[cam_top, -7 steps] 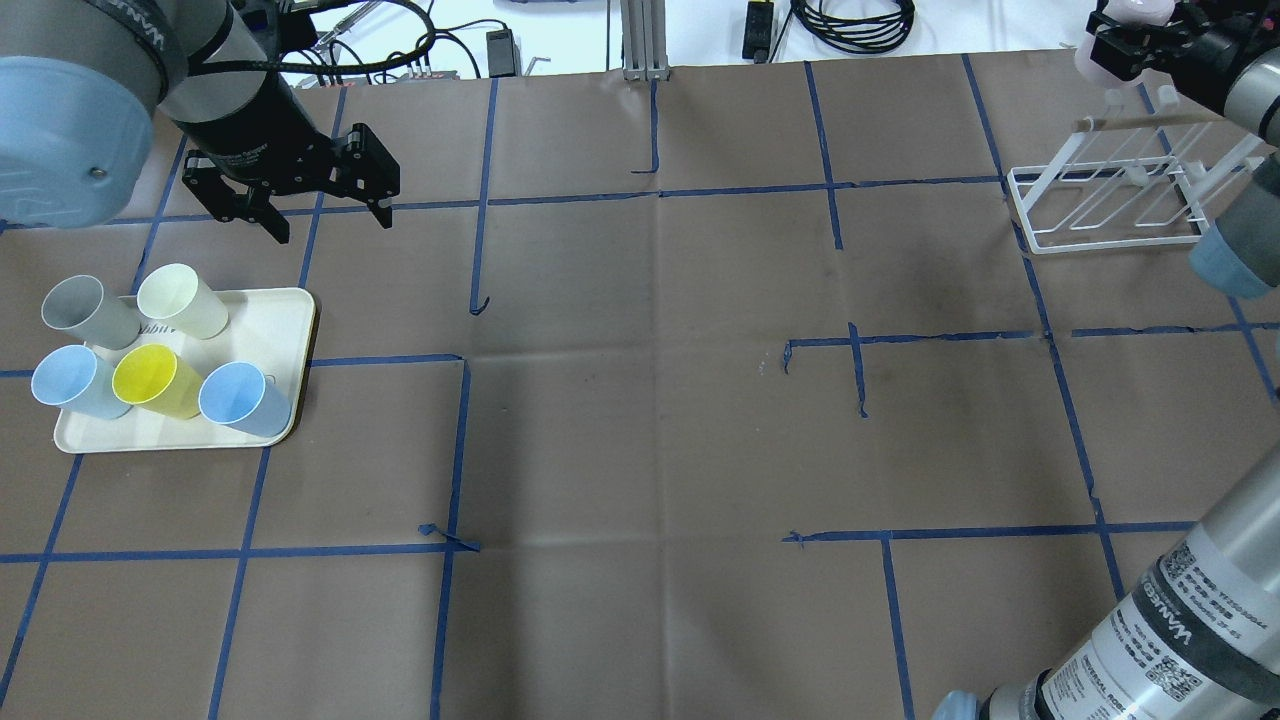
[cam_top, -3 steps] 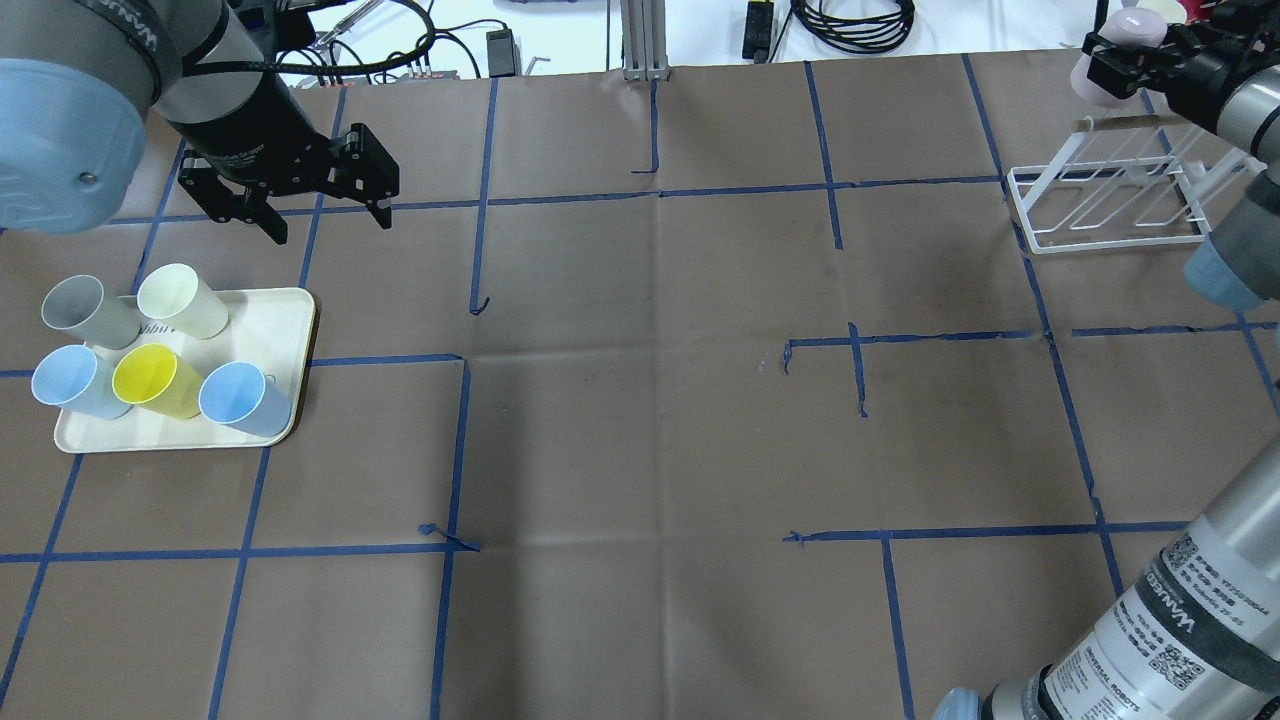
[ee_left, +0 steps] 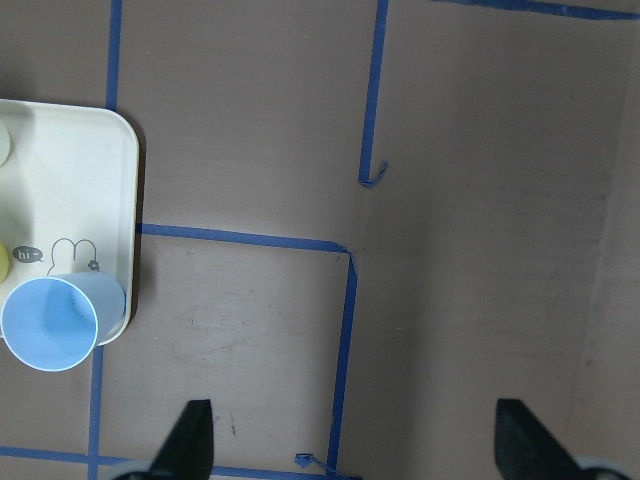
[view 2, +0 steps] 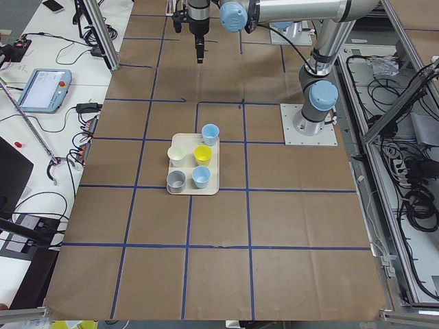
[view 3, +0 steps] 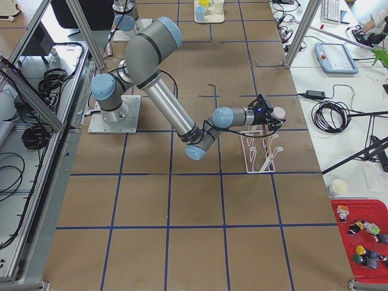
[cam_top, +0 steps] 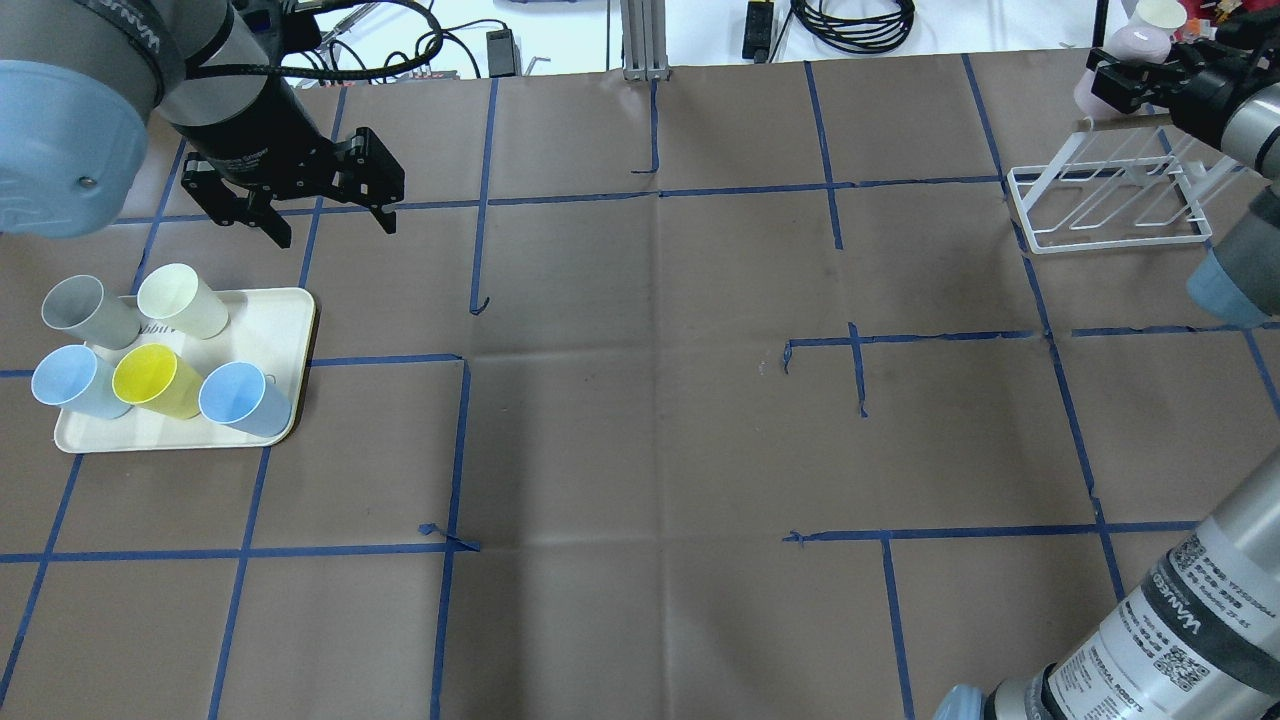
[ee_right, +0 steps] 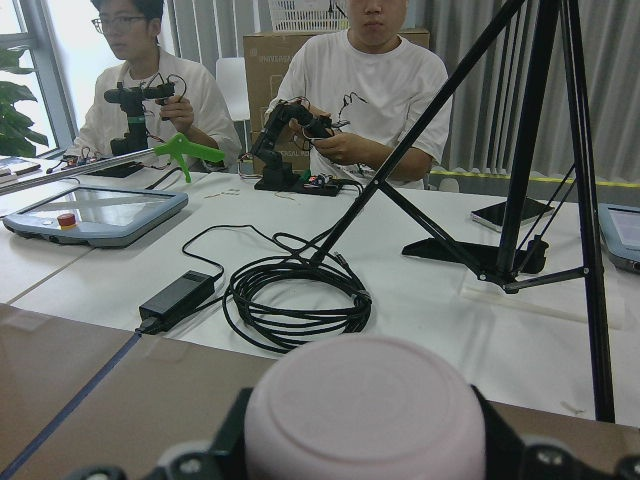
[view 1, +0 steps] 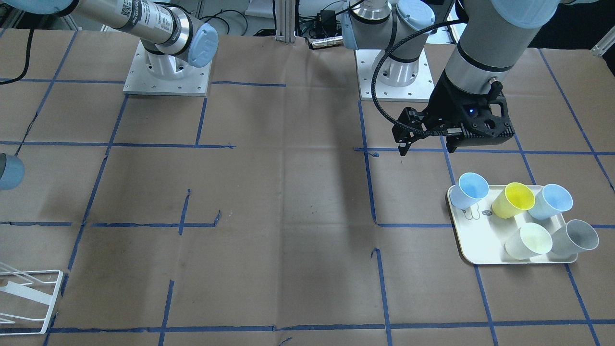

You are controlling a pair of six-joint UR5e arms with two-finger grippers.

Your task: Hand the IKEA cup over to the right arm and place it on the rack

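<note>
My right gripper (cam_top: 1125, 72) is shut on a pink cup (cam_top: 1138, 42) and holds it in the air just beyond the far end of the white wire rack (cam_top: 1120, 243). The cup's base fills the bottom of the right wrist view (ee_right: 360, 415), between the jaws. The exterior right view shows the gripper (view 3: 267, 113) and the cup (view 3: 278, 113) above the rack (view 3: 259, 159). One corner of the rack shows in the front-facing view (view 1: 52, 302). My left gripper (cam_top: 325, 215) is open and empty, hovering over the table behind the tray; it also shows in the front-facing view (view 1: 425, 144).
A cream tray (cam_top: 285, 320) at the left holds several upright cups: grey, cream, yellow and two blue. The tray (ee_left: 70, 180) and one blue cup (ee_left: 50, 325) show in the left wrist view. Cables and operators sit beyond the far edge.
My right gripper has lowered the pink cup a little over the rack's far end. My left gripper has barely moved and stays open.
</note>
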